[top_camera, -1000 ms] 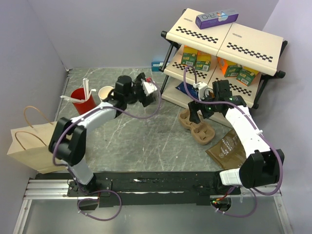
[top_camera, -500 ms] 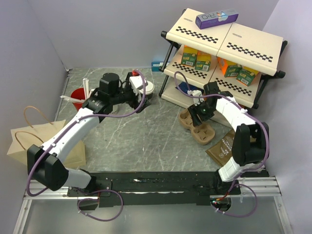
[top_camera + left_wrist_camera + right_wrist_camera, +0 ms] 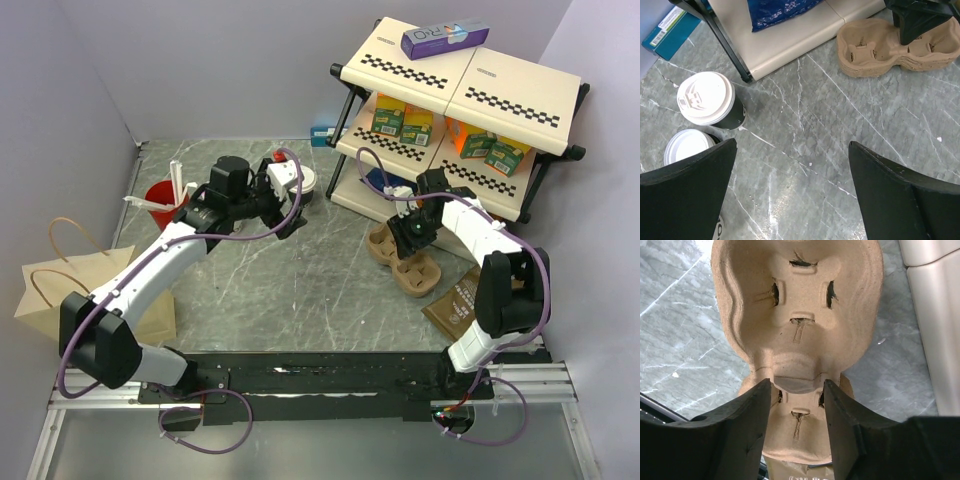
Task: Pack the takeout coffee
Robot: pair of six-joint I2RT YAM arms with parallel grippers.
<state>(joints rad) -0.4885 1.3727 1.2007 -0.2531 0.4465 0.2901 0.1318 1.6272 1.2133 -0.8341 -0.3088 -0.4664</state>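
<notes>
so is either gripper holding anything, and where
Nothing in the open left gripper. The right gripper straddles the middle ridge of the cup carrier; whether it grips cannot be told.

place: robot lab, mock café | evidence: bare grey walls (image 3: 200, 60); stocked shelf (image 3: 460, 85); arm-base rail (image 3: 300, 382)

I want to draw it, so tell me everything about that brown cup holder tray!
The cup carrier is brown moulded pulp, with two round wells, each cut with slits. It lies flat on the grey table, empty, beside the shelf. The right gripper straddles its narrow middle.
</notes>
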